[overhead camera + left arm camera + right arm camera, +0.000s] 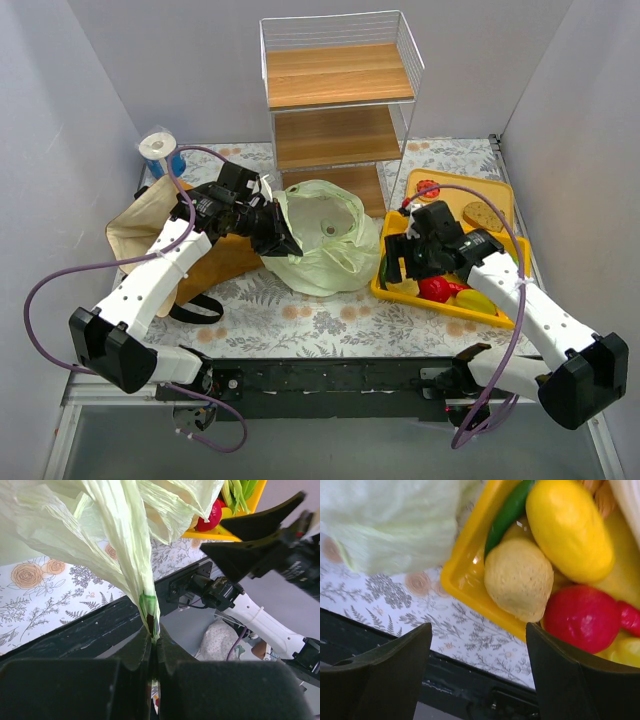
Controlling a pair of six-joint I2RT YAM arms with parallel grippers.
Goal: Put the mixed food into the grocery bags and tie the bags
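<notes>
Left gripper point(154, 630) pinches the rim of the green bag point(120, 540); right gripper point(479, 630), spread over the tray point(460, 577), should straddle the potato point(517, 580) squarely before closing.

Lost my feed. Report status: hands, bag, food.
Left hand shut on pale-green bag. Right hand open above potato in yellow tray. No obstruction seen.
</notes>
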